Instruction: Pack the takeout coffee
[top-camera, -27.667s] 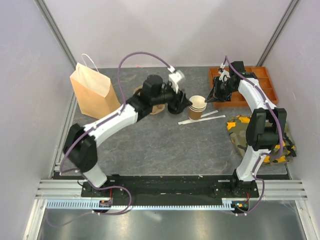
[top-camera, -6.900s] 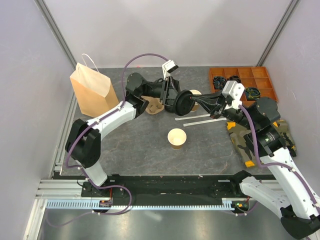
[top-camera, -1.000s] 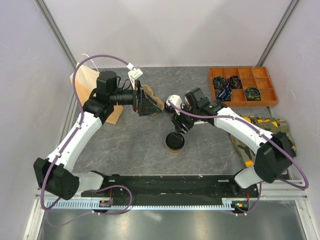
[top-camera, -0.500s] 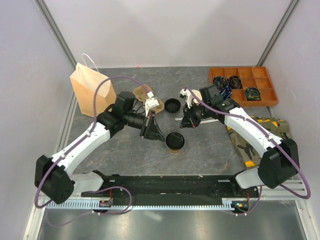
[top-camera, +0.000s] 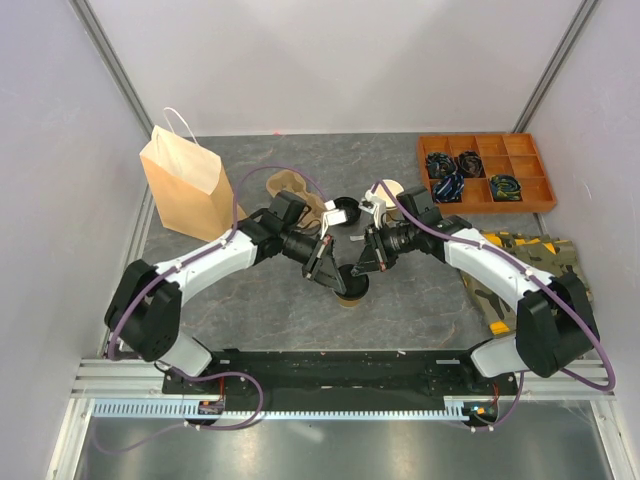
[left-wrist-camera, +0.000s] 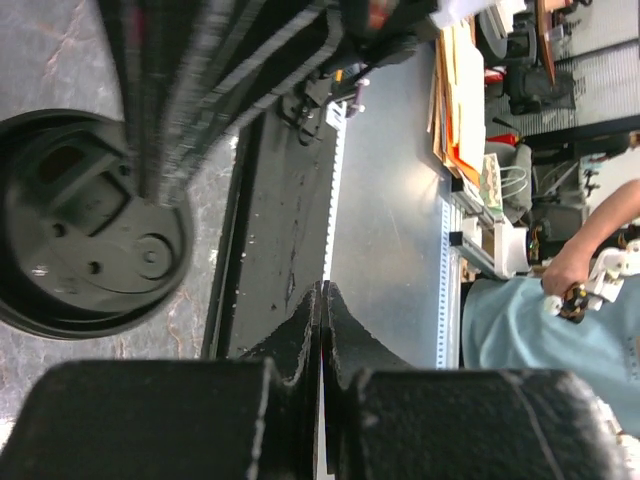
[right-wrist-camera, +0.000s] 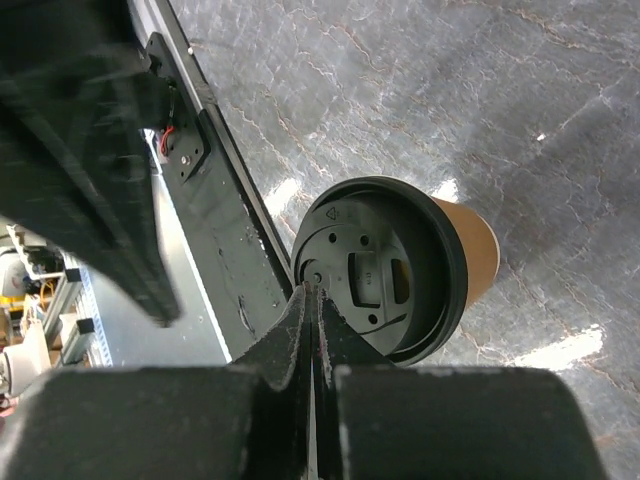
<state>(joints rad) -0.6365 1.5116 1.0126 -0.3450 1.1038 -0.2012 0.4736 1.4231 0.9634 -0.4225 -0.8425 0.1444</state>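
Hovering by the lidded cup (right-wrist-camera: 385, 265), left end effector (left-wrist-camera: 321, 288) and right end effector (right-wrist-camera: 309, 291) appear closed, empty, in wrist views.

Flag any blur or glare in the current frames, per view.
Left wrist: the dark shape over the black lid is motion-streaked; lid readable. Right wrist: glare patches on the table beside the cup; lid crisp. Top external: evenly lit, sharp, soft shadows.

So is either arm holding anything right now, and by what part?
Nothing is held. The left gripper and the right gripper are both shut, fingers pressed together and empty, close to the lidded cup.
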